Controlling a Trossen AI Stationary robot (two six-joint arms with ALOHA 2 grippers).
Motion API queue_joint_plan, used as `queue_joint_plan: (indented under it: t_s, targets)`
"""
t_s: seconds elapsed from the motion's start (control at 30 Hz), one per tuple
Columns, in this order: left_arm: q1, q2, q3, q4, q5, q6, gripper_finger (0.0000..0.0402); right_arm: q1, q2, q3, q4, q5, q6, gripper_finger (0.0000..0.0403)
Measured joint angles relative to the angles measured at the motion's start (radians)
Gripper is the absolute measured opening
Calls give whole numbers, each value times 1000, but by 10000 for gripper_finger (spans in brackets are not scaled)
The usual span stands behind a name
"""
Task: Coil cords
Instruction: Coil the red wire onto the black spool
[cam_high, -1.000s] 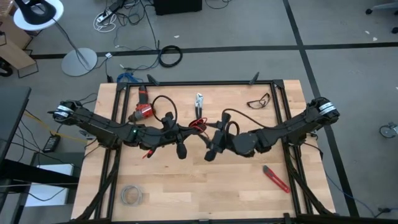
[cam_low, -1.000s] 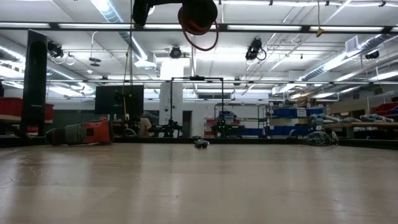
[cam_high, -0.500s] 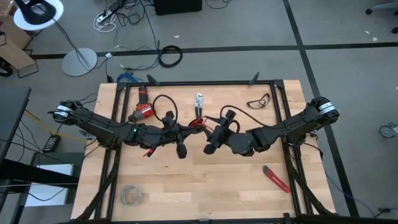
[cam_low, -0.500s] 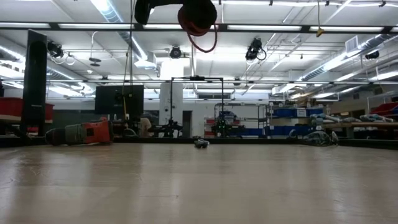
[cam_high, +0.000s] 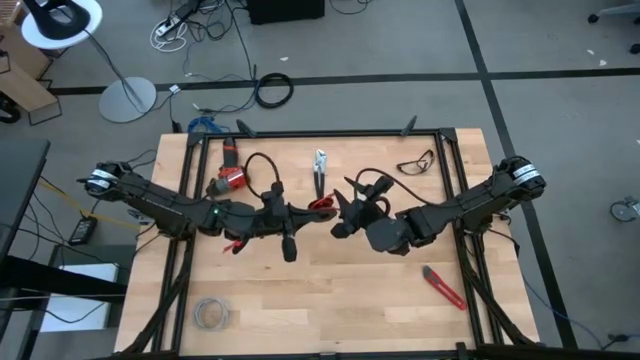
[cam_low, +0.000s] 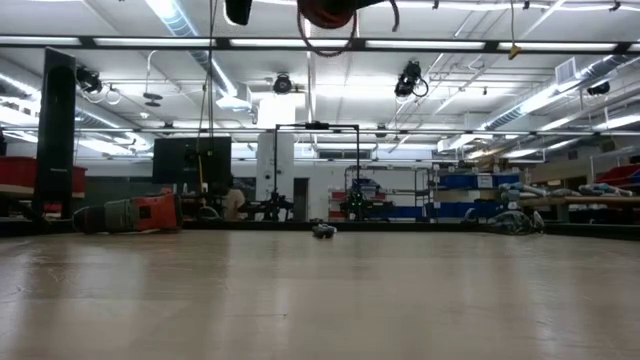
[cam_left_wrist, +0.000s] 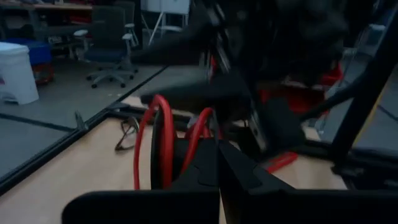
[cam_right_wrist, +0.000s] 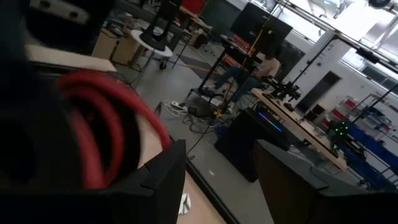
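Note:
The cord is a thin red wire wound into a few loops (cam_high: 322, 204). It hangs high above the middle of the table, between both grippers. The low view shows the coil (cam_low: 326, 14) at its top edge, with a loop hanging under it. My left gripper (cam_high: 306, 211) comes in level from the table's left and is shut on the loops (cam_left_wrist: 163, 137). My right gripper (cam_high: 342, 206) comes from the right and stands open (cam_right_wrist: 221, 177). The red loops (cam_right_wrist: 99, 118) lie close beside one of its fingers. My left gripper pinches several strands of the coil (cam_left_wrist: 200, 134) between its two shut fingers, level, from the table's left. The loops stand upright past the fingertips, lifted clear of the table. My right gripper has the loops right beside the outer side of one finger (cam_right_wrist: 155, 180); I cannot tell whether it touches them.
On the table lie a red drill (cam_high: 228, 178), pliers (cam_high: 320, 166), safety glasses (cam_high: 416, 160), a red cutter (cam_high: 443, 288) and a pale wire bundle (cam_high: 210, 313). The near half of the tabletop (cam_high: 330, 300) is bare wood except for the cutter and the wire bundle.
My right gripper has turned at the wrist and swung its fingers from the table's near side round toward the far side, up beside the coil, staying open. The coil sits a little higher in the low view, and its hanging loop is shorter.

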Motion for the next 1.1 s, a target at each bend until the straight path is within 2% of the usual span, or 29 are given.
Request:
queue_joint_plan:
  t_s: [0.3,0.43,0.5,0.63,0.83,1.0,1.1]
  targets:
    - [-1,0,0,145,63,3,0,31,0,0,-96,9,125,189]
    - [-1,0,0,229,114,-7,0,61,0,0,-90,84,96,188]
    - [-1,0,0,246,125,-24,0,88,0,-1,-62,140,42,185]
    - [-1,0,0,268,126,-38,0,161,0,-1,105,279,-156,175]
    - [-1,0,0,298,126,-77,0,259,-2,-1,435,288,-439,161]
    - [5,0,-6,316,127,-112,0,320,-2,-1,553,289,-576,158]
    - [22,0,-26,317,129,-149,0,337,-1,-1,557,275,-607,157]
